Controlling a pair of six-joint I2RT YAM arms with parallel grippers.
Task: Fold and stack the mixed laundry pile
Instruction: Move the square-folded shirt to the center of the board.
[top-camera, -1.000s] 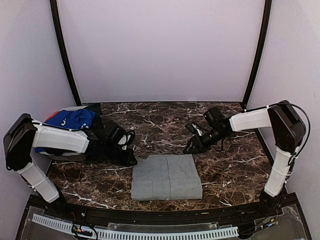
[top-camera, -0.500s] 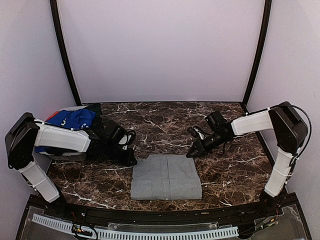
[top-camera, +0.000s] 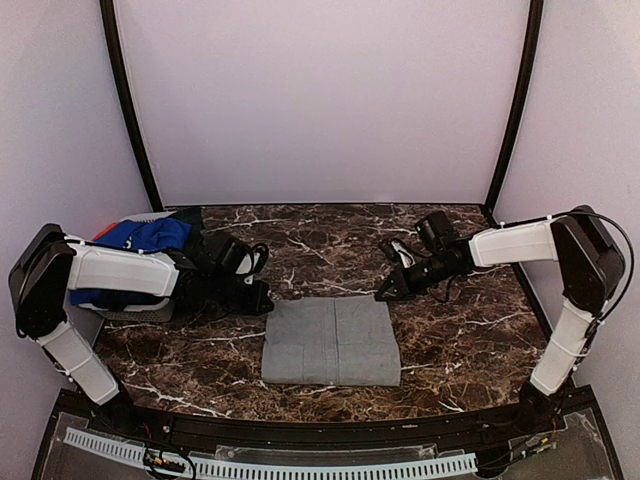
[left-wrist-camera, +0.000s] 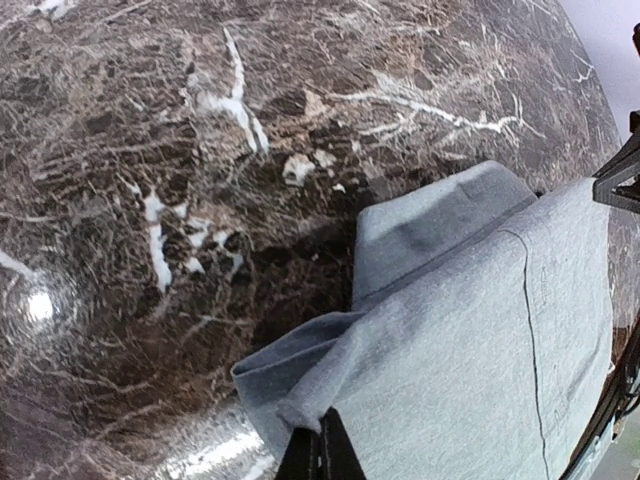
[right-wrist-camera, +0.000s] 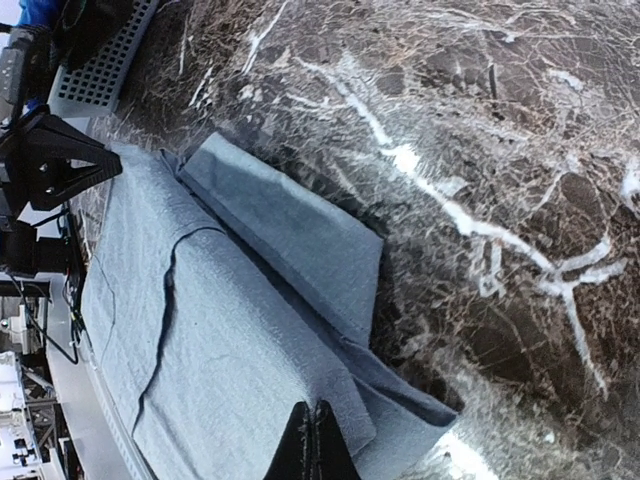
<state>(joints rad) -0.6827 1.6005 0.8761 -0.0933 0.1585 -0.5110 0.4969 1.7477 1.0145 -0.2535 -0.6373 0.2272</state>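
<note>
With left tool (top-camera: 262, 297) and right tool (top-camera: 384, 293) shut on the grey shirt (top-camera: 332, 342) at its far corners (thin bites), we risk one slipping, skewing the fold.

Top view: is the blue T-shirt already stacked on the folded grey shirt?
No, the blue T-shirt lies at the far left, well apart from the grey shirt, which has nothing on top of it.

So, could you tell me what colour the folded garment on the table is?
The folded garment is grey, clearest from the top external view.
</note>
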